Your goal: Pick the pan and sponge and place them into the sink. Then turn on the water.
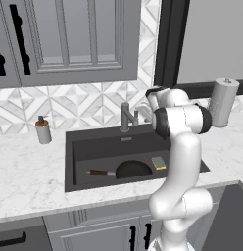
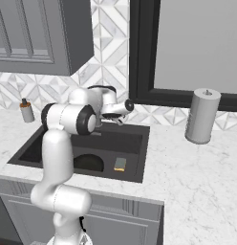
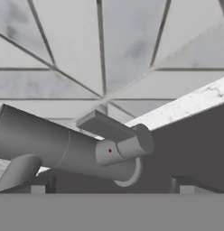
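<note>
**Pan and sponge are in; the water is what you have left**

Your round black frying pan (image 1: 132, 169) with its thin reddish-brown handle lies on the floor of the large dark grey rectangular sink (image 1: 69, 162), handle pointing left. The small yellow sponge with the green top (image 1: 158, 163) sits just beside it on the right, also inside the basin. So both placements look done.

No blue stream runs from the grey angular faucet (image 1: 125, 116), so the tap is not yet on. Your hand (image 3: 109, 187) is up at the faucet, at the back of the sink by the patterned tile wall. The hand view looks straight at the faucet's flat lever (image 3: 105, 127), with the two dark fingertips (image 3: 38, 186) spread well apart and gripping nothing. Judging by this, you only need to push that lever.
</note>
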